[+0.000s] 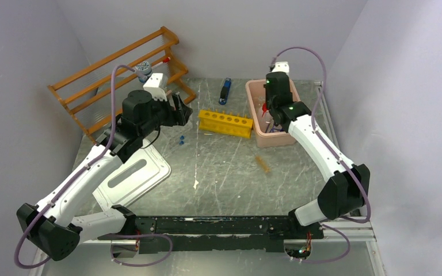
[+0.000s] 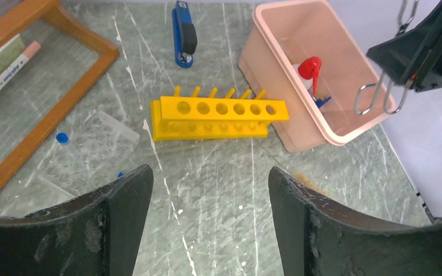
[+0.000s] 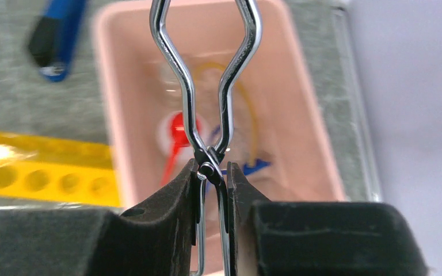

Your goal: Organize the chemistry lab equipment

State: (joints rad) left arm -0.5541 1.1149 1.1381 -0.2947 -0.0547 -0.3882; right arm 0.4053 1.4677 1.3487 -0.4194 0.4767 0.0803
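Note:
My right gripper (image 3: 213,167) is shut on the metal tongs (image 3: 207,86) and holds them above the pink bin (image 1: 254,109). The tongs' loops (image 2: 380,95) hang over the bin's right rim in the left wrist view. Inside the bin (image 3: 299,103) lie a red-capped squeeze bottle (image 2: 309,69), a curl of yellowish tubing (image 3: 252,109) and a small blue piece (image 3: 260,167). My left gripper (image 2: 210,178) is open with nothing between its fingers, above bare table left of the yellow tube rack (image 1: 225,122). A loose blue cap (image 2: 62,137) lies by a clear well plate (image 2: 92,149).
A blue stapler (image 2: 183,34) lies behind the yellow rack (image 2: 218,118). A wooden shelf rack (image 1: 115,75) with markers (image 2: 6,66) stands at the far left. A white tray (image 1: 132,172) sits under my left arm. A tan brush-like item (image 1: 262,164) lies right of centre.

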